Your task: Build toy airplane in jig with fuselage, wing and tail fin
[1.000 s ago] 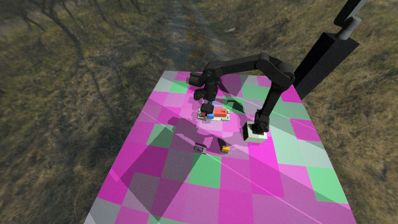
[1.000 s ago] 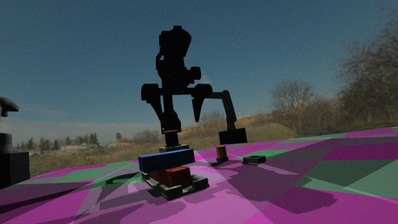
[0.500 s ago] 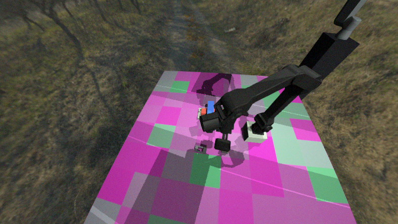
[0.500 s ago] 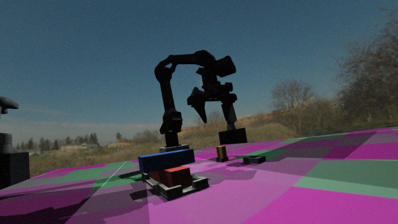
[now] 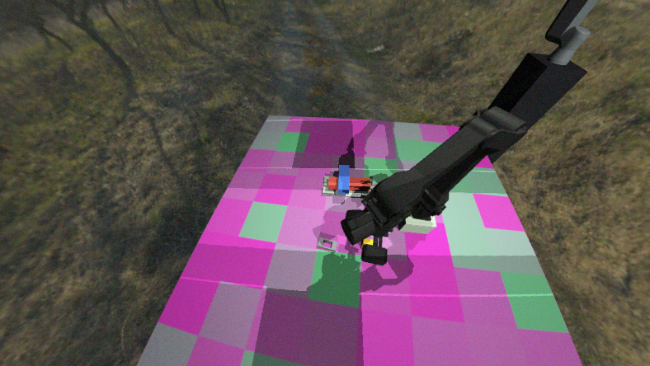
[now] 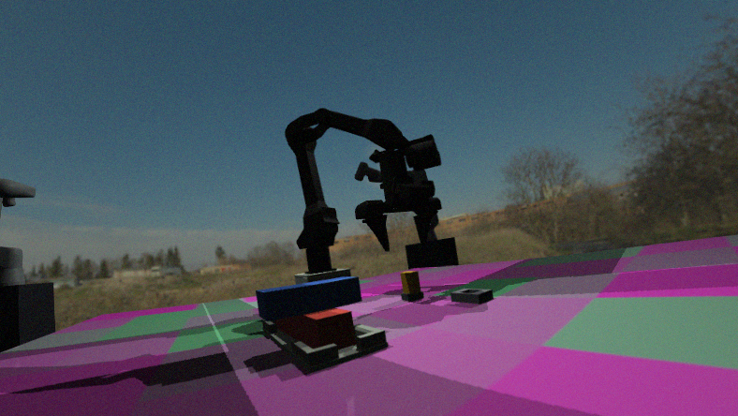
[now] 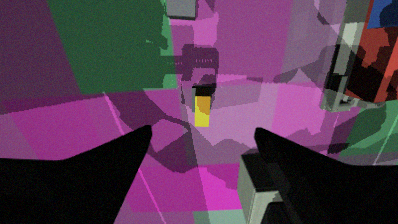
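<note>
The red fuselage (image 5: 361, 184) (image 6: 330, 328) (image 7: 382, 42) lies in the pale cradle (image 5: 325, 190) (image 6: 373, 338). The blue wing (image 5: 343, 178) (image 6: 308, 298) (image 7: 385, 12) lies across its top; its tab and socket are hidden. The yellow tail fin (image 5: 368, 241) (image 6: 410, 283) (image 7: 202, 112) stands upright on the table, a dark piece at its foot, apart from the fuselage. My gripper (image 6: 405, 246) (image 7: 203, 131) is open and empty, above the tail fin, which shows between and beyond the fingertips in the wrist view. In the top view the arm hides much of the gripper.
A small grey rectangular frame (image 5: 319, 243) (image 6: 472, 298) (image 7: 181, 9) lies near the tail fin. The arm's pale base block (image 5: 418, 225) (image 6: 322, 274) is behind the cradle in the exterior view. Another arm on a dark block (image 6: 25, 315) is at that view's left edge.
</note>
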Controlling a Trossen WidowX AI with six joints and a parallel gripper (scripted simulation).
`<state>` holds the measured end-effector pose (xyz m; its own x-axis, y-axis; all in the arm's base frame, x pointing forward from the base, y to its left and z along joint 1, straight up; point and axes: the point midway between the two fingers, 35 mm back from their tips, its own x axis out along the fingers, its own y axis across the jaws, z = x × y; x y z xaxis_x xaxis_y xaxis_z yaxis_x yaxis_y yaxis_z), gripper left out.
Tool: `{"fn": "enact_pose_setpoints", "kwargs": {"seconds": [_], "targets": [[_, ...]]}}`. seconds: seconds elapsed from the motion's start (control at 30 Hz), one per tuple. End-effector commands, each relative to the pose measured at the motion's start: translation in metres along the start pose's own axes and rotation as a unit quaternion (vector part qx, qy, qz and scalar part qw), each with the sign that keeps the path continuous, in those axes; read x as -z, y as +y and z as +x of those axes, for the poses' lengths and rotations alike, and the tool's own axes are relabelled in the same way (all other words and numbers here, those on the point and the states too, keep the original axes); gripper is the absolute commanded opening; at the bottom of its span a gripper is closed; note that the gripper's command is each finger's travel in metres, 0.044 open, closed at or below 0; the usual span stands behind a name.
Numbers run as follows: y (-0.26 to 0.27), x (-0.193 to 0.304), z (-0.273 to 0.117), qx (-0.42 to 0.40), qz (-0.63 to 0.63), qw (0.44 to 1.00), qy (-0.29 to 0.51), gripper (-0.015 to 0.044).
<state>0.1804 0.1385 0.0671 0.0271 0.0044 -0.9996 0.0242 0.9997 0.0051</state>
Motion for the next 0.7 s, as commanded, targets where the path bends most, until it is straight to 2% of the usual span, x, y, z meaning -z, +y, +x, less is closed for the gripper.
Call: {"fn": "enact_pose_setpoints", "kwargs": {"seconds": [0.0, 0.67], "targets": [[0.0, 0.004, 0.02, -0.001, 0.002, 1.0, 0.003, 0.044], [0.0, 0.003, 0.05, -0.001, 0.002, 1.0, 0.003, 0.044]]}}
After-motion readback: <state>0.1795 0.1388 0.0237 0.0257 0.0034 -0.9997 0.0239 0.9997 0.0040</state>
